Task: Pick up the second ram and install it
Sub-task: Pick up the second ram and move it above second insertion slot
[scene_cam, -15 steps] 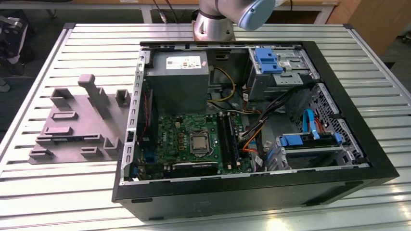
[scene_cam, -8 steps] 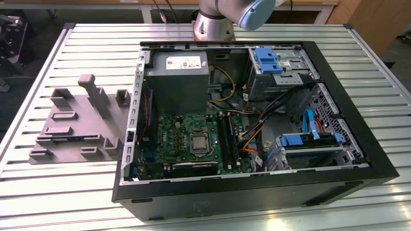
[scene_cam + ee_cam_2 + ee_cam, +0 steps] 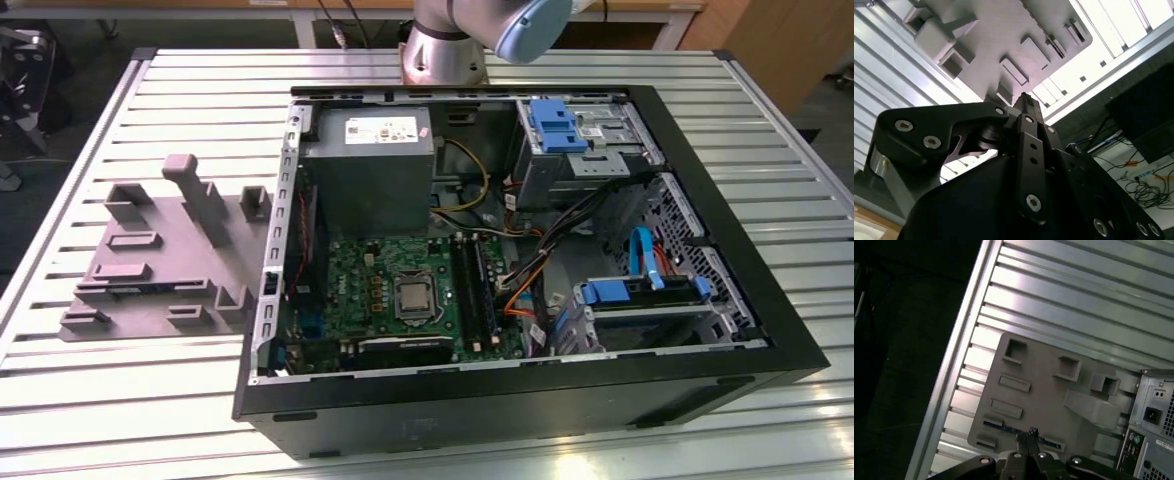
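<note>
First wrist view: the claw (image 3: 1030, 433) hangs with fingers together, gripping nothing, over the ram (image 3: 1001, 426) — a thin blue strip lying in the grey jig (image 3: 1044, 390) on the slatted tabletop (image 3: 1079, 305). Exterior view: the open case (image 3: 534, 410) sits beside the jig — the white label (image 3: 383, 130) on its power supply (image 3: 367, 185) is unreadable.

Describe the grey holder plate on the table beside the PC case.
The grey holder plate is matte and plastic-looking, a flat slab with raised blocks, rectangular pockets and a tall post. It lies flat on the slatted metal table, at the exterior view's left of the open case. In the first wrist view the second ram stands on edge in a slot near its rim, with the gripper over it.
</note>
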Controlling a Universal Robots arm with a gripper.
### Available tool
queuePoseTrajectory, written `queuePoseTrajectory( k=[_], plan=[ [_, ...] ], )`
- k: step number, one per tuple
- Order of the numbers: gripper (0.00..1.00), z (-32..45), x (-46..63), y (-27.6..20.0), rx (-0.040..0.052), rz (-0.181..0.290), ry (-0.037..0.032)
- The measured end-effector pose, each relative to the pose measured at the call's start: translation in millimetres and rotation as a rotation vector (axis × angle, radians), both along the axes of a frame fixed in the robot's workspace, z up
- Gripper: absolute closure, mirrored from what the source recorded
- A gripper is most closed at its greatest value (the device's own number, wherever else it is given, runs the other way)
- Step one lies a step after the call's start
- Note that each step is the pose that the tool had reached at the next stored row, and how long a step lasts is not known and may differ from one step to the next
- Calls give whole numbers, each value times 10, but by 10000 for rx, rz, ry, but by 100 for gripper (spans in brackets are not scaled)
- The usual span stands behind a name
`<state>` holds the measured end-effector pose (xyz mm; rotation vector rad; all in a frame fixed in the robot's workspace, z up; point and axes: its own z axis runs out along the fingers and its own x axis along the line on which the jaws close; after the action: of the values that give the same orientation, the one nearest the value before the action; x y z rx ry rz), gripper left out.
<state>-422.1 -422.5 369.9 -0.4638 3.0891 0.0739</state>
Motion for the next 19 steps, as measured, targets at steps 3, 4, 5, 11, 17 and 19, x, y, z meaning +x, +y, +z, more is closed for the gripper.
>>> queuePoseTrajectory(
  k=[3, 4, 5, 11, 17, 19],
  plan=[
    [89, 0, -2, 0, 0, 447, 0],
    [89, 0, -3, 0, -1, 581, 0],
    [89, 0, -3, 0, -2, 718, 0],
    [89, -1, -6, 0, -8, 1569, -1],
    [89, -2, -7, 0, -20, 2426, 0],
    [89, -2, -8, 0, -26, 2745, 1]
  ],
)
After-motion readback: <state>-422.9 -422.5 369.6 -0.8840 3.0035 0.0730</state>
